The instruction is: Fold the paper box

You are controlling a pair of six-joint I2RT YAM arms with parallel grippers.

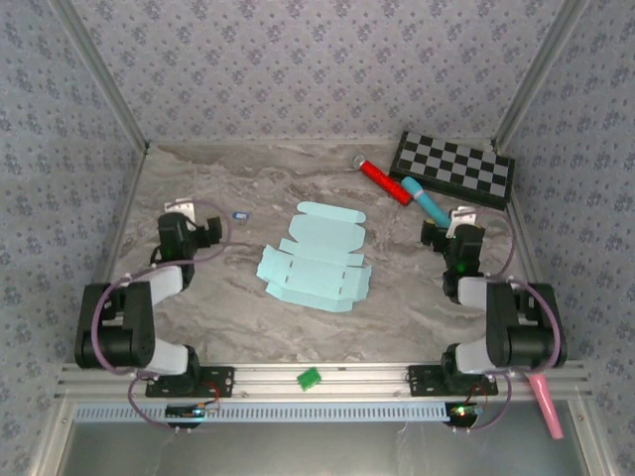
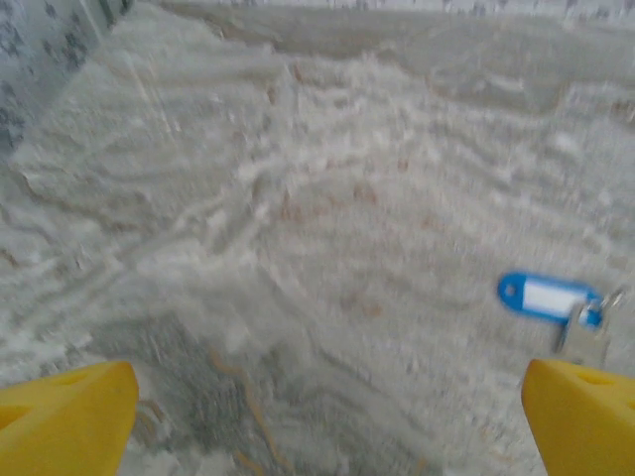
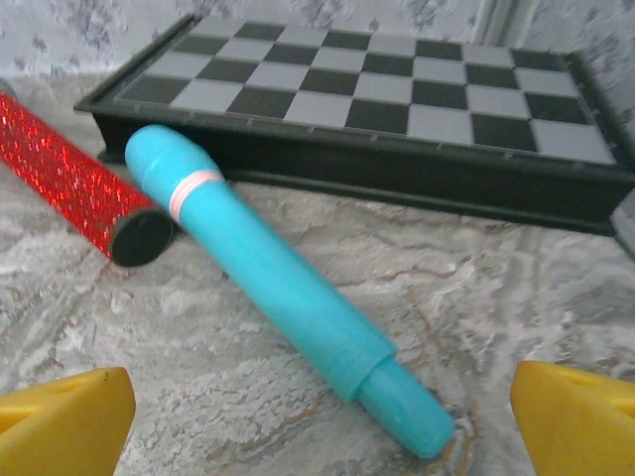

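Green, small and blocky: a clip-like piece [image 1: 310,378] on the metal rail [image 1: 377,374] at the near edge, between the two arm bases. Pink stick [image 1: 545,402] slanting off past the rail's right end. Farther in, at the middle of the grey marbled top [image 1: 248,317], the paper box [image 1: 316,260]: pale sky-blue, unfolded, lying flat with flaps and tabs spread, well apart from both arms. Left gripper [image 2: 317,426] spread wide, yellow fingertips [image 2: 64,412] at the lower corners, nothing between them, over bare marble with a blue key tag [image 2: 548,296] ahead to the right. Right gripper [image 3: 317,421] likewise wide and holding nothing, facing a turquoise toy microphone [image 3: 278,278]. Just beside the microphone's rounded end, a red glitter tube [image 3: 69,183]. Farthest back, a black-framed chessboard [image 3: 397,89].
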